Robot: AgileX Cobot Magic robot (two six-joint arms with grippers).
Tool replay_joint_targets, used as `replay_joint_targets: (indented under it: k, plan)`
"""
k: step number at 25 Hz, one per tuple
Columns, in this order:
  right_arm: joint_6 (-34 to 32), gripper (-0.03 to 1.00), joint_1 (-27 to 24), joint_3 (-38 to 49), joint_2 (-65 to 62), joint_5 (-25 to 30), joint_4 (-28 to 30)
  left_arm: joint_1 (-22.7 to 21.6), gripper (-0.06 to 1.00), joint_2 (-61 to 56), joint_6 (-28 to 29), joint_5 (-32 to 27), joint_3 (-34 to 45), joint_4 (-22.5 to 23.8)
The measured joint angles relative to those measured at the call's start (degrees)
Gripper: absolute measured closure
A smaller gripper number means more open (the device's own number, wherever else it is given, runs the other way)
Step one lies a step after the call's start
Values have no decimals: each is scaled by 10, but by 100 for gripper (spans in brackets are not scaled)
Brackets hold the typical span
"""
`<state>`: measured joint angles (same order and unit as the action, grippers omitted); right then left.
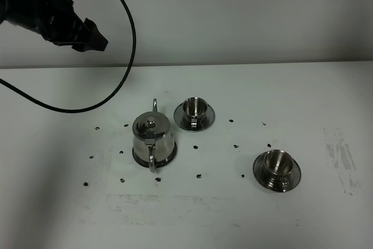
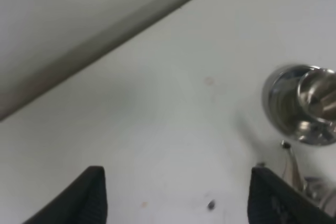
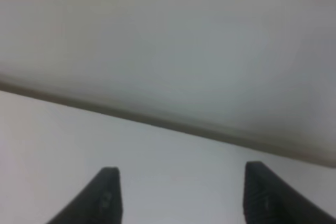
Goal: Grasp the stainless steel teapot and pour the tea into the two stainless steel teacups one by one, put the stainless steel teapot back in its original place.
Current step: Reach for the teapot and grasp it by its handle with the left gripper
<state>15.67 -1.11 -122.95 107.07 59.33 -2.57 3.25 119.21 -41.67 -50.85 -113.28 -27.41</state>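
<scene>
Judged pre-grasp: teapot (image 1: 152, 138) is seated on its saucer (image 1: 169, 159), untouched. Left gripper (image 1: 98, 38) is held wide, empty, well apart; right gripper (image 3: 178, 198) also wide, empty. Handle (image 1: 152, 159) is to be approached.

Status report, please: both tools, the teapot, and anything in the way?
Left tool open, empty, raised. Right tool open, empty. Shiny steel teapot upright on round steel saucer. Nothing in the way.

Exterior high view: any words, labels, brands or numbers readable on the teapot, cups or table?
None readable. The stainless steel teapot, the far teacup and the near teacup show only bare shiny steel. The table bears dark specks and scuffs, no letters. Both wrist views are blurred, no writing.
</scene>
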Motion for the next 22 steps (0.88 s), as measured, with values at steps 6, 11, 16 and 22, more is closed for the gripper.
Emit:
replay_joint_targets:
  k: [6,11,16,22]
  plan:
    - [-16,49,25,207,-193,-79,26,9,36,-125,25,45,102,62]
    - [-43,49,26,396,-348,-157,35,9,36,-240,27,148,275,117]
    - [-81,49,26,562,-496,-185,38,4,36,-291,48,245,392,137]
    - [-121,49,26,660,-661,-155,38,11,36,-286,53,286,418,117]
